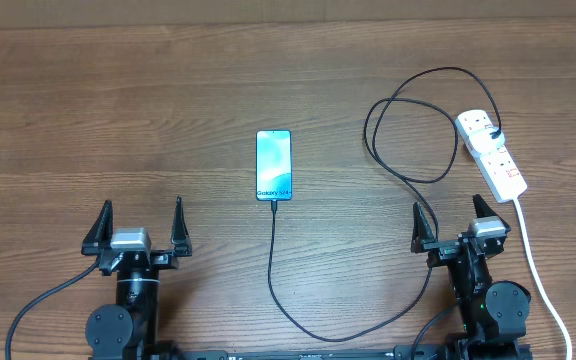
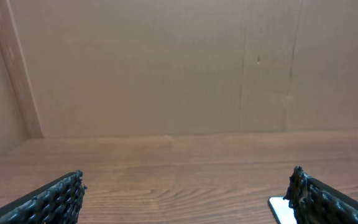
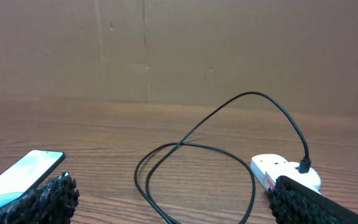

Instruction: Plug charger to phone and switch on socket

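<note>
The phone (image 1: 274, 165) lies flat mid-table with its teal screen lit. The charger (image 1: 272, 260), a thin black cable, meets the phone's near end, runs toward me, then sweeps right in loose loops up to the socket (image 1: 503, 172), where its white plug (image 1: 493, 135) sits in the middle outlet. My left gripper (image 1: 142, 215) is open near the front left, and in its wrist view (image 2: 189, 177) only the phone's corner (image 2: 278, 210) shows. My right gripper (image 1: 448, 215) is open just in front of the socket; its view (image 3: 173, 186) shows the phone (image 3: 17, 175), charger loop (image 3: 253, 93) and socket (image 3: 284, 169).
The socket's thick white cord (image 1: 533, 260) trails toward the front right edge, beside my right arm. A brown cardboard wall (image 2: 166, 62) closes off the table's far side. The black cable crosses the front of the table between the two arm bases.
</note>
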{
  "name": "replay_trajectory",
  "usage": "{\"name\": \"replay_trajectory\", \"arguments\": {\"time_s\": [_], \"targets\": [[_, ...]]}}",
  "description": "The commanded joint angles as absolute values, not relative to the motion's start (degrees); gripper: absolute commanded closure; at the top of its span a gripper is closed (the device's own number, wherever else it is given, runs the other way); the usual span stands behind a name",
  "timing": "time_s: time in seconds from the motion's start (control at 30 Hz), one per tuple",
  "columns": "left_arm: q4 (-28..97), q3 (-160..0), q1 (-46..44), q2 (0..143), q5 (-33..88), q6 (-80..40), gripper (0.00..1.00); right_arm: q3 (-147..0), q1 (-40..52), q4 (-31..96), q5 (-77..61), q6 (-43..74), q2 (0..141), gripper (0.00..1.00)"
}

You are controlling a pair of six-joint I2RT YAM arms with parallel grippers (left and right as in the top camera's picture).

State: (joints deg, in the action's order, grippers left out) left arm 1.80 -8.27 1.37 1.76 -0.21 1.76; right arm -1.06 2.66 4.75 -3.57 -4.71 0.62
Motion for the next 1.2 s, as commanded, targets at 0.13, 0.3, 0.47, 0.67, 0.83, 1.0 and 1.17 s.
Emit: {"name": "replay_trajectory", "arguments": {"time_s": [0.13, 0.3, 0.47, 0.67, 0.83, 1.0, 1.17], "targets": [[-3.7, -4.4, 3.4, 0.2, 3.9, 2.8, 0.00, -0.5, 2.8, 4.6, -3.1, -4.5, 0.2, 0.00], [-8.5, -1.8, 3.4, 0.2, 3.9, 2.8, 0.00, -0.5, 2.8, 4.6, -3.1, -4.5, 0.2, 0.00], [-10.5, -0.3, 3.4, 0.2, 4.1, 2.8, 0.01, -0.5, 2.8, 4.6, -3.1, -4.5, 0.2, 0.00], [-7.8, -0.3, 3.5, 0.2, 2.3, 2.9, 0.01, -0.5, 2.8, 4.6, -3.1, -4.5, 0.2, 0.00], [-1.2, -0.3, 3.5, 0.2, 0.7, 2.8, 0.01, -0.5, 2.8, 4.6, -3.1, -4.5, 0.2, 0.00], [4.5, -0.3, 3.3, 0.2, -1.1, 1.2, 0.00, -0.5, 2.8, 4.6, -3.1, -4.5, 0.2, 0.00], [4.3, -0.3, 3.3, 0.2, -2.0, -2.1, 0.00, -0.5, 2.8, 4.6, -3.1, -4.5, 0.2, 0.00]]}}
